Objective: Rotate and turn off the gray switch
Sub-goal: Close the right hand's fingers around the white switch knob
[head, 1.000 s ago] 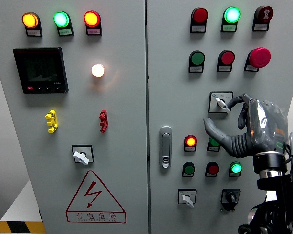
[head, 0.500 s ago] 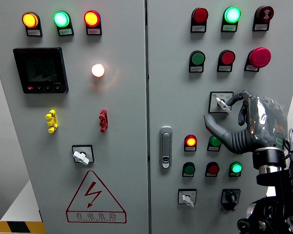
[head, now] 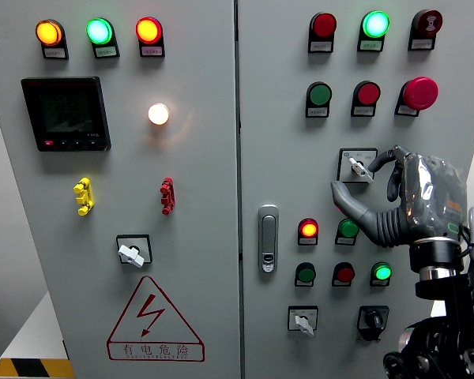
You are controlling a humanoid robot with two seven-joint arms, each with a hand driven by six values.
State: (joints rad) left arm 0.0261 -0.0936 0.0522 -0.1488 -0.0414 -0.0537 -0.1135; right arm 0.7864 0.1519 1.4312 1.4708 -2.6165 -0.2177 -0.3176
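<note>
1. Gray cabinet doors (head: 205,260) fill my whole view — lamps, push-buttons and rotary selectors across two panels, split by a vertical seam.
2. The gray switch (head: 358,168) I'm after sits on the right-hand door, in a square black plate below the red button (head: 367,94) and above the unlit green lamp (head: 347,229). Its lever slants toward the lower right.
3. My right hand (head: 395,193) is at it: one fingertip (head: 377,162) is near the lever, and the thumb (head: 344,196) is spread wide below, clear of the knob. So the hand is half-open, nothing pinched yet as far as I can judge.
4. To do this well, I'd bring the thumb up against the lever's underside so both sides are gripped, not just nudged.
5. Then turn from the wrist about the knob's centre — pushing sideways would likely slip the finger off.
6. I'd keep my knuckles off the green lamp and the red-lit lamp (head: 308,229) beneath.
7. My left hand is out of view.
</note>
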